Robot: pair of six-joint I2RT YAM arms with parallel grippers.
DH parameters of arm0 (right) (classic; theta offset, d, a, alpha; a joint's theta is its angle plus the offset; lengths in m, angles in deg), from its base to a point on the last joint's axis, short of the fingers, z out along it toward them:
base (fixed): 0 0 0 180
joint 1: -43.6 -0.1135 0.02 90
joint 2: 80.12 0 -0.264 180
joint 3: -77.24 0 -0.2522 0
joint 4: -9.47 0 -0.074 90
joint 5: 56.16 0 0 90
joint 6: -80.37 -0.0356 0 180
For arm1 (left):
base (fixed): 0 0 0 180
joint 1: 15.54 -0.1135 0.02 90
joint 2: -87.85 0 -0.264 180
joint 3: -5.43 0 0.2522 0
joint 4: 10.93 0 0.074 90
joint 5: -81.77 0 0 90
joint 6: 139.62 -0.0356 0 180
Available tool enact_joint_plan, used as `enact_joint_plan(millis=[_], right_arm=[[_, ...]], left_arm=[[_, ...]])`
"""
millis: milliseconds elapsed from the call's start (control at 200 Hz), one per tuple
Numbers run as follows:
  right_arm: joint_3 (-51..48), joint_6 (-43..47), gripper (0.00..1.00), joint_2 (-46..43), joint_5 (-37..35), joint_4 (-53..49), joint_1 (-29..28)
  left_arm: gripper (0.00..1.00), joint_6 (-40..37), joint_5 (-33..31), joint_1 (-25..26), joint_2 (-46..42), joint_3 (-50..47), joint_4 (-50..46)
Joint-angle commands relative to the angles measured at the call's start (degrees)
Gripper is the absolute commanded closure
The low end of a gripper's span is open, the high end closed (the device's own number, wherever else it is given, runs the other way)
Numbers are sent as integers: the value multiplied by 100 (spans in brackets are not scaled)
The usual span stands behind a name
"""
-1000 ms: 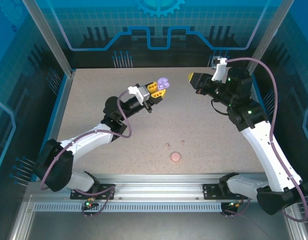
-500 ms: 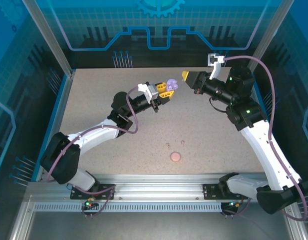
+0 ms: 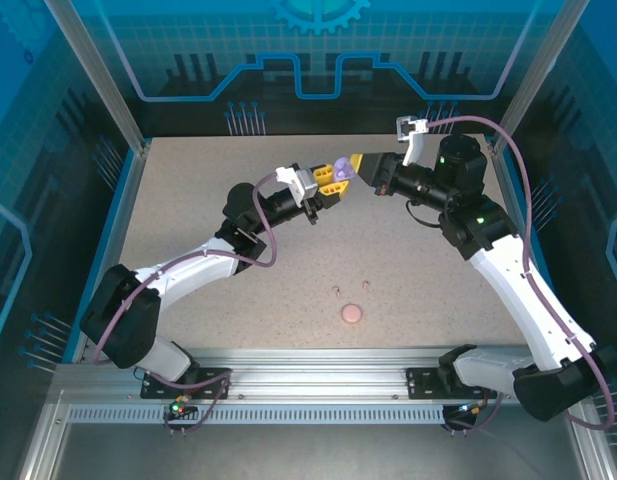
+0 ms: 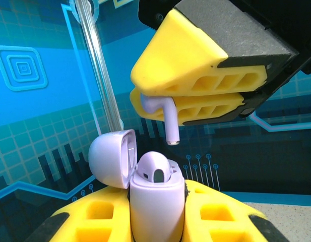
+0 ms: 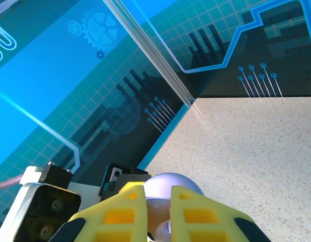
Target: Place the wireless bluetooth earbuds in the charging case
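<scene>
My left gripper is raised over the table's back middle and shut on the pale purple charging case. In the left wrist view the case stands upright with its lid swung open to the left. One purple earbud sits in it. My right gripper faces the case from the right, nearly touching it. Its yellow fingers are shut on a second purple earbud, whose stem hangs down just above the open case. In the right wrist view the case's lid shows past my right gripper.
Two tiny pink earbuds lie on the speckled table near the front middle. A pink round disc lies just in front of them. Blue patterned walls with aluminium posts enclose the table.
The left arm first carried the case right, then held still. The right gripper has moved steadily left with its earbud, closing the gap to the case.
</scene>
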Motion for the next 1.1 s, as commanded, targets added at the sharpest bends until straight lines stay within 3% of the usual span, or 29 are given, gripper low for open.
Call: enact_joint_plan(millis=[0,1090], right_arm=[[-92,-82,87,85,69,180,-134],[-409,8,89,-42,-91,-8,21]], left_arm=[[100,-127,30,41,-40,114,110],[100,-156,-86,39,-41,51,178]])
